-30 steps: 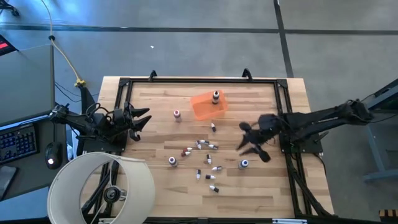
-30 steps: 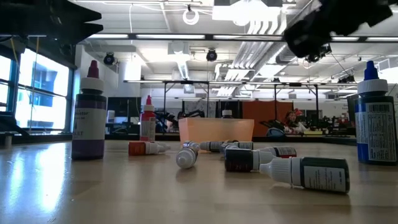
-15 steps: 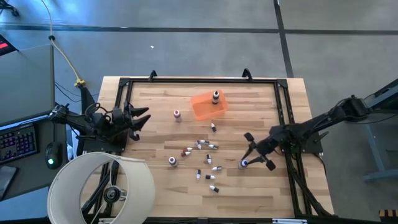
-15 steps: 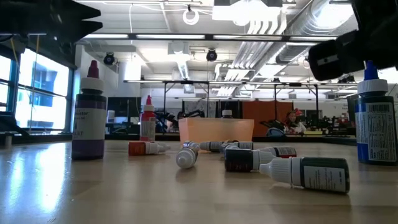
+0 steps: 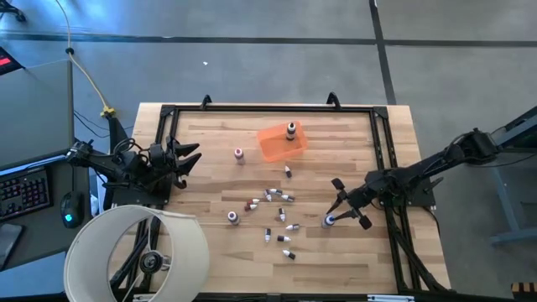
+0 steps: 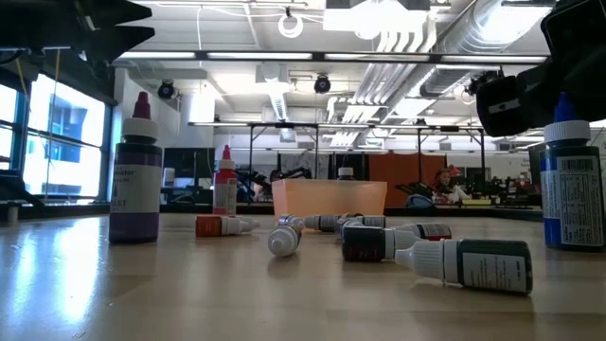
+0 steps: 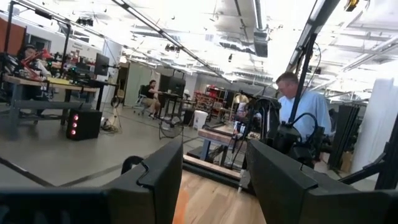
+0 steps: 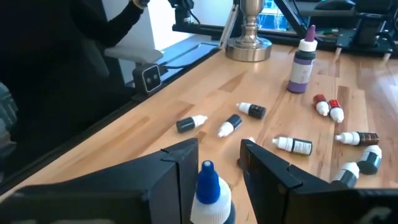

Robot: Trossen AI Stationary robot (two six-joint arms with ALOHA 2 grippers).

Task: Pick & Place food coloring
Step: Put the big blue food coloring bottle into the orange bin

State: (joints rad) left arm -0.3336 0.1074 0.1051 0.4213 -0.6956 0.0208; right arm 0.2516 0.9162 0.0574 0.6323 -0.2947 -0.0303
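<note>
Wooden table (image 5: 352, 260), orange tray (image 5: 277, 143) at far side, one bottle standing in it. Left gripper (image 5: 189, 159) parked at left edge, fingers spread, empty. Right gripper (image 8: 217, 163) lowered over upright blue-capped bottle (image 8: 209, 190), fingers spread either side, not pinching. Step: grasp approach. Next: close on cap, lift, carry to tray. Small bottles (image 5: 277, 197) scattered mid-table.

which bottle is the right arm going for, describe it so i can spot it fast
Start at the orange tray near the table's far edge, then move toward the right gripper. The blue-capped bottle stands upright between its open fingers. It is taller than the small white-capped bottles lying scattered nearby.
</note>
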